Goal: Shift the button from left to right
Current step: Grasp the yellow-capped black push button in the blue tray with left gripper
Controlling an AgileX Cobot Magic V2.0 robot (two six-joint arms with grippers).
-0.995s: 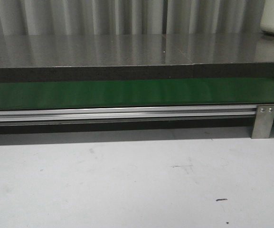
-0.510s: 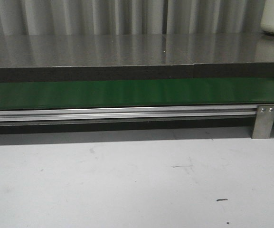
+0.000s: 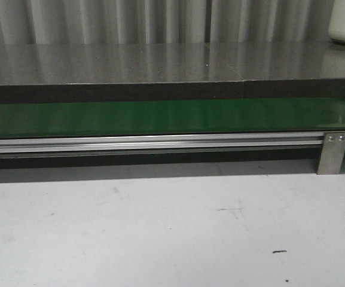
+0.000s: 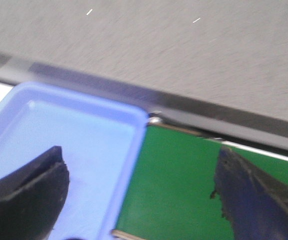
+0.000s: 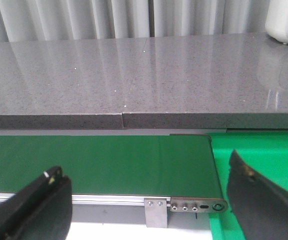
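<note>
Front view takes in a grey stone counter [image 3: 160, 63], a green conveyor belt [image 3: 160, 116] along its near edge with an aluminium rail [image 3: 148, 143] below, and a white table [image 3: 160, 227]; no arm and no button appear there or in either wrist view. Smaller, a blue tray [image 4: 84, 140] abuts the belt's end beneath the left gripper [image 4: 139, 200], spread wide and empty. The right gripper [image 5: 148, 200] likewise gapes, holding nothing, above the belt.

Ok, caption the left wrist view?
Open left gripper above a blue tray's edge and the green conveyor belt; no button visible.
</note>
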